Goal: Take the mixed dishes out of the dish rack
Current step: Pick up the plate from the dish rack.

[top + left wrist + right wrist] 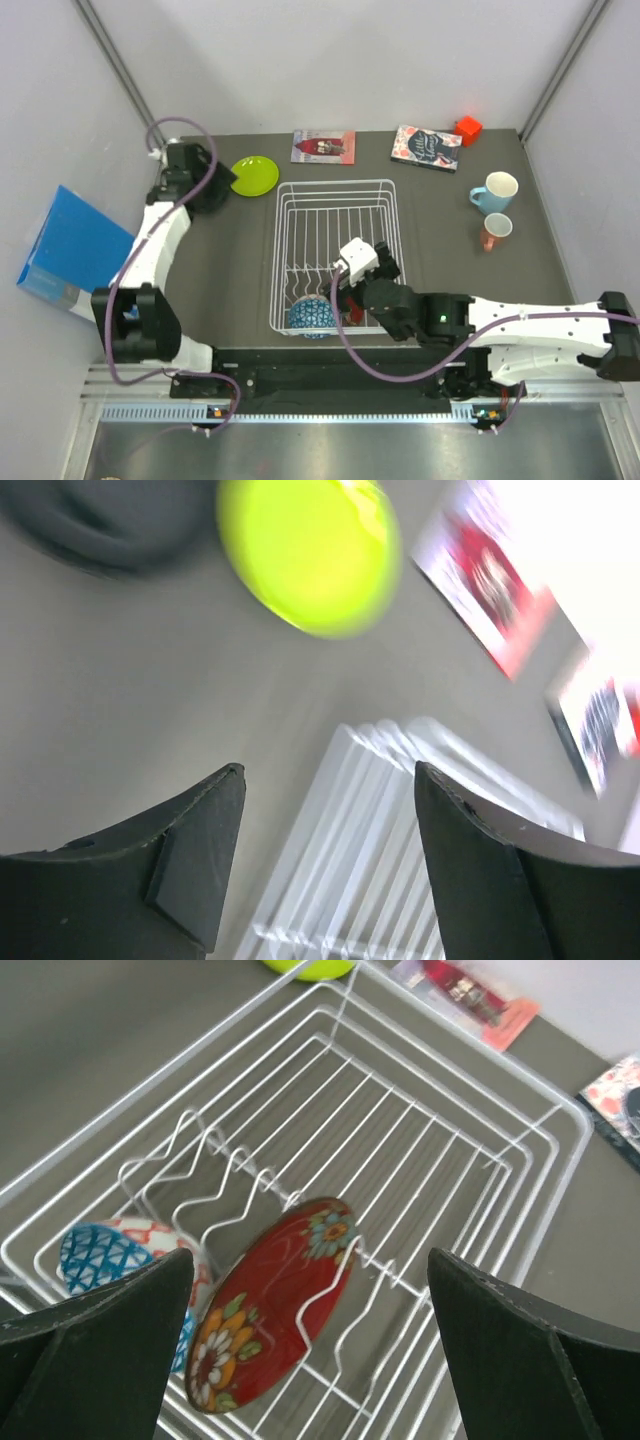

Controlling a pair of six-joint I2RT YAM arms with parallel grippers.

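Observation:
The white wire dish rack [335, 215] stands mid-table. A red patterned plate [270, 1300] leans on edge in its wavy dividers, beside a blue-patterned bowl [100, 1255] at the rack's near end; the bowl also shows from above [312, 318]. My right gripper [310, 1255] is open and empty, just above the red plate, one finger on each side. My left gripper [328, 770] is open and empty above the table, left of the rack, near the lime green plate [254, 176]. A blurred dark round shape [90, 530], apparently the black plate, lies beside it. The light blue mug [495, 192] and salmon-pink cup [494, 231] stand right of the rack.
Two books [323, 146] [427, 148] and a red block [467, 129] lie along the far edge. A blue box [70, 245] leans off the table's left side. Grey walls close in on both sides.

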